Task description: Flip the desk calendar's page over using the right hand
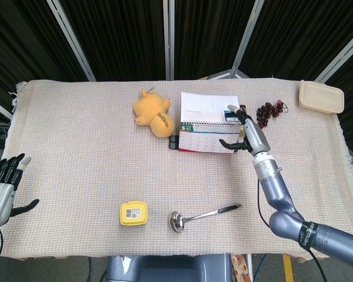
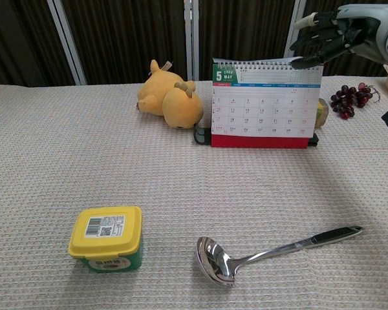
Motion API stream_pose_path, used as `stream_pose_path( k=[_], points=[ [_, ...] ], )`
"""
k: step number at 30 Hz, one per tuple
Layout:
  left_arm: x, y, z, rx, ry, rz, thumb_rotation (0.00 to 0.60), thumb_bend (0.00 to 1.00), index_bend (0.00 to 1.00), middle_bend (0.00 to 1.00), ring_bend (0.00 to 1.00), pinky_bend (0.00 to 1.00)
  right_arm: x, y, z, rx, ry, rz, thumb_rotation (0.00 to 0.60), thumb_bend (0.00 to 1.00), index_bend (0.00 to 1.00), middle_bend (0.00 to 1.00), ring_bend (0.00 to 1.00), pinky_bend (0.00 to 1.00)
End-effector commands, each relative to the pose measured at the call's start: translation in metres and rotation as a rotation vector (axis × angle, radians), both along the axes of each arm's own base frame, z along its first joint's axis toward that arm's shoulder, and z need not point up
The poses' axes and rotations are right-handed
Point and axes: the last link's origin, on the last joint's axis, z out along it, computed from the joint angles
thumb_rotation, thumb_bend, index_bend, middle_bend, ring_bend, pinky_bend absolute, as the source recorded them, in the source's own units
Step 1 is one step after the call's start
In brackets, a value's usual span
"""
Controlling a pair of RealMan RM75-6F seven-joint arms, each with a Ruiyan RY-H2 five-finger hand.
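The desk calendar (image 1: 205,141) (image 2: 265,116) stands at the table's middle back, showing a May sheet. Its turned page (image 1: 207,108) leans back over the spiral rings and appears only edge-on in the chest view. My right hand (image 1: 245,130) (image 2: 328,33) hovers at the calendar's upper right corner with its fingers spread. Its fingertips (image 2: 302,62) touch the turned page's right edge, and nothing is gripped. My left hand (image 1: 1,188) hangs off the table's left front edge, fingers apart and empty; the chest view does not show it.
A yellow plush toy (image 1: 154,114) (image 2: 169,97) lies left of the calendar. Grapes (image 1: 269,111) (image 2: 349,100) and a beige lidded box (image 1: 322,97) sit to the right. A yellow-lidded tub (image 1: 133,212) (image 2: 105,239) and a ladle (image 1: 200,216) (image 2: 271,252) lie near the front.
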Motion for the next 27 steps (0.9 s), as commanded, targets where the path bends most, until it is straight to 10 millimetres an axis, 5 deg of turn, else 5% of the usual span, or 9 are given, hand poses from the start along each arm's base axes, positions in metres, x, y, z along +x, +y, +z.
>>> stream_pose_path(
  k=[1,5,9,20,27],
  points=[
    [0.0,0.0,0.0,0.001,0.0,0.0,0.6,0.0,0.0,0.0,0.0,0.0,-0.005,-0.006,-0.013,0.017,0.026,0.015,0.6,0.16,0.11,0.2,0.04,0.0],
    [-0.002,0.001,0.0,-0.001,0.001,0.007,0.6,0.0,0.0,0.0,0.0,0.0,-0.001,0.0,-0.001,-0.073,0.015,0.081,0.6,0.17,0.11,0.19,0.02,0.0],
    [-0.005,0.002,0.0,-0.003,0.003,0.019,0.6,0.0,0.0,0.0,0.0,0.0,-0.009,0.025,0.014,-0.142,0.09,0.168,0.6,0.19,0.11,0.15,0.01,0.0],
    [-0.009,0.0,-0.002,-0.004,0.018,0.028,0.6,0.0,0.0,0.0,0.0,0.0,-0.105,0.136,0.03,-0.224,0.53,0.23,0.6,0.2,0.03,0.0,0.0,0.0],
    [-0.009,-0.002,-0.004,-0.006,0.021,0.026,0.6,0.0,0.0,0.0,0.0,0.0,-0.129,0.175,0.031,-0.273,0.649,0.218,0.6,0.2,0.0,0.0,0.0,0.0]
  ],
)
